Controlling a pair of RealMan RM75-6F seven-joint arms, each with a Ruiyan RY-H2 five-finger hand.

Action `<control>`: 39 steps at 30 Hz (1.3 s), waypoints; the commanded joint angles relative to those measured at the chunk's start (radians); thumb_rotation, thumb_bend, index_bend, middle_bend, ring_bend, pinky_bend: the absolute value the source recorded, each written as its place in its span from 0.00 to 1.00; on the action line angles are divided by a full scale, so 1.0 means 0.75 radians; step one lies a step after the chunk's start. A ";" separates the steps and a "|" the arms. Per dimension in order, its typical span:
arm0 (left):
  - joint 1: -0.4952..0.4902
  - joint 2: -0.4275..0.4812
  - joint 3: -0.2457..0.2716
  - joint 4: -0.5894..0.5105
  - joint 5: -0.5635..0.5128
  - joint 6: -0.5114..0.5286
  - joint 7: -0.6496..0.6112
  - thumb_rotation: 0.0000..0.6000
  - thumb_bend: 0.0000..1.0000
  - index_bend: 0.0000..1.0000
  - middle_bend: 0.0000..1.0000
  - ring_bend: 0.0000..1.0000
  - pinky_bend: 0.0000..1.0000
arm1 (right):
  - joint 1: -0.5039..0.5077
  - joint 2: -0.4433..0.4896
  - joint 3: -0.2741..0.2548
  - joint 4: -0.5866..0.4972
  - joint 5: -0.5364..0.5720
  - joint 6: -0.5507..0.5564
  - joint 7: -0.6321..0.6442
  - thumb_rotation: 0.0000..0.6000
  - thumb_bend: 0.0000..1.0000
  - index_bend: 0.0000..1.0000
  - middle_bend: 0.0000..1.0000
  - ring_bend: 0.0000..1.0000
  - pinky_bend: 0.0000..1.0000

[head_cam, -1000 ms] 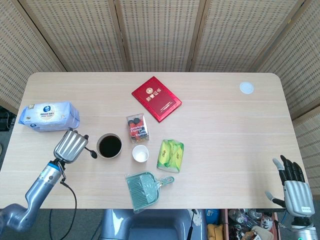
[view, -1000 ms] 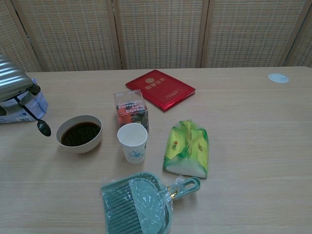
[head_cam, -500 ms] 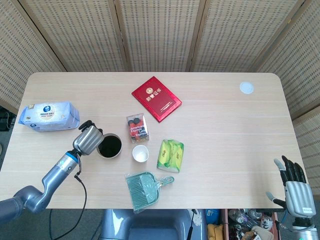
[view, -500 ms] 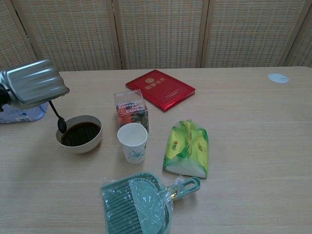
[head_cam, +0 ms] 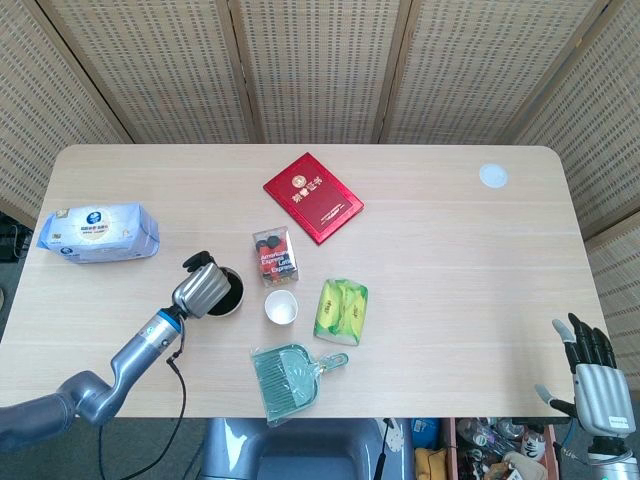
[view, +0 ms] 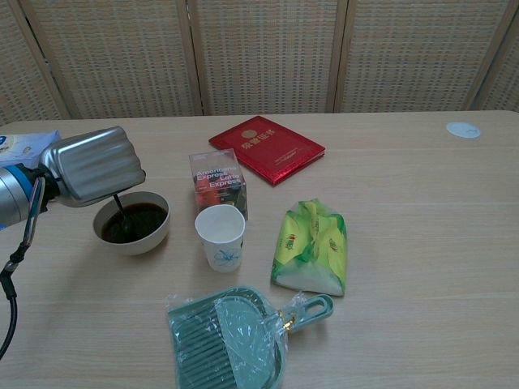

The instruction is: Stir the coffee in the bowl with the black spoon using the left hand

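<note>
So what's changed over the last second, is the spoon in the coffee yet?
Yes. The left robot hand, holding the black spoon, moved from beside the bowl to above it, and the spoon tip now dips into the coffee. The right robot hand shifted only slightly; everything else on the table stayed put.

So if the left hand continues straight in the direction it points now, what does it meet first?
Probably the coffee box. The left hand sits over the bowl, holding the black spoon in the coffee, and points up-right toward that box. Depth is unclear; it might pass above.
</note>
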 commanded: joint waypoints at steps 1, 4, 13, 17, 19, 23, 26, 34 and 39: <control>-0.010 -0.013 -0.001 0.005 -0.002 -0.010 0.007 1.00 0.41 0.71 0.76 0.69 0.69 | 0.000 -0.001 0.001 0.003 0.002 -0.001 0.002 1.00 0.24 0.07 0.02 0.00 0.00; -0.020 -0.029 -0.004 0.012 -0.004 -0.017 0.016 1.00 0.41 0.71 0.76 0.69 0.69 | -0.002 -0.001 0.002 0.006 0.006 -0.002 0.005 1.00 0.24 0.07 0.02 0.00 0.00; -0.077 -0.115 -0.052 0.084 -0.044 -0.051 0.042 1.00 0.41 0.71 0.76 0.69 0.69 | -0.010 -0.003 0.005 0.018 0.023 -0.004 0.014 1.00 0.24 0.07 0.02 0.00 0.00; -0.096 -0.139 -0.070 0.121 -0.064 -0.067 0.049 1.00 0.41 0.71 0.76 0.69 0.69 | -0.013 -0.003 0.007 0.020 0.031 -0.007 0.012 1.00 0.24 0.07 0.02 0.00 0.00; -0.103 -0.150 -0.075 0.145 -0.074 -0.075 0.049 1.00 0.41 0.71 0.76 0.69 0.69 | -0.014 -0.002 0.008 0.020 0.034 -0.008 0.009 1.00 0.24 0.07 0.02 0.00 0.00; -0.101 -0.155 -0.067 0.179 -0.086 -0.075 0.029 1.00 0.41 0.72 0.76 0.69 0.69 | -0.013 -0.001 0.009 0.017 0.039 -0.015 0.004 1.00 0.24 0.07 0.02 0.00 0.00; -0.091 -0.144 -0.053 0.192 -0.088 -0.071 0.016 1.00 0.41 0.72 0.76 0.69 0.69 | -0.010 -0.001 0.009 0.014 0.037 -0.018 -0.001 1.00 0.24 0.07 0.02 0.00 0.00; -0.039 -0.084 -0.002 0.150 -0.077 -0.032 -0.051 1.00 0.41 0.72 0.76 0.69 0.69 | -0.004 0.000 0.009 0.006 0.030 -0.023 -0.013 1.00 0.24 0.07 0.02 0.00 0.00; -0.028 -0.056 0.025 0.088 -0.062 -0.025 -0.059 1.00 0.41 0.72 0.76 0.69 0.69 | -0.006 0.000 0.008 0.005 0.028 -0.022 -0.013 1.00 0.24 0.07 0.02 0.00 0.00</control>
